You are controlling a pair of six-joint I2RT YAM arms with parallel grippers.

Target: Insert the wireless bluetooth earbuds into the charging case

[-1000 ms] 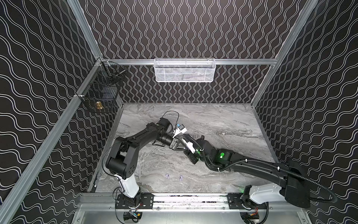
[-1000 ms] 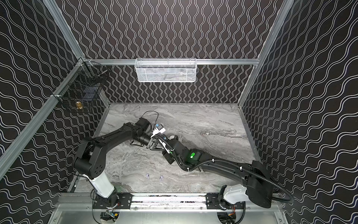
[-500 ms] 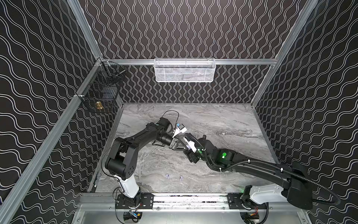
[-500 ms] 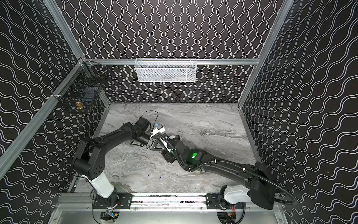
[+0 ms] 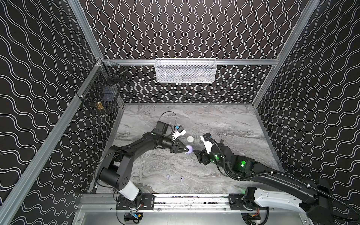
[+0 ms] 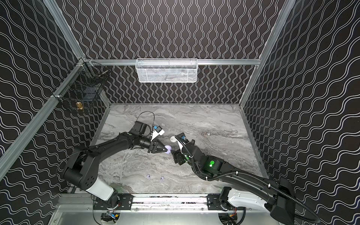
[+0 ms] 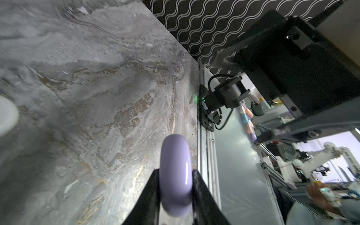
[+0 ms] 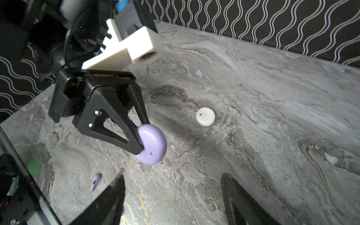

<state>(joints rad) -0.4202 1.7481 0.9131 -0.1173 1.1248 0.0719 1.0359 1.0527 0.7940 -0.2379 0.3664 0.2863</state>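
Jaws of the left gripper [image 5: 186, 149] clamp the closed lavender charging case [image 8: 152, 144], apparently raised off the marble table [image 5: 224, 120]. The right gripper [image 8: 173, 185] stands spread just beside it, holding nothing. The white charging case [image 5: 190, 138] lies shut nearby. Two lavender earbuds [image 5: 168, 176] lie loose near the front rail [image 5: 194, 199]; no white ones show. Judging by this, nothing is inserted yet.

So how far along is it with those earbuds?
Early: nothing visibly done. Two lavender earbuds lie loose on the table. In hand: the left gripper clamps the lavender case, apparently shut; the right gripper is open beside it. Left: opening it and inserting. A white case lies nearby.
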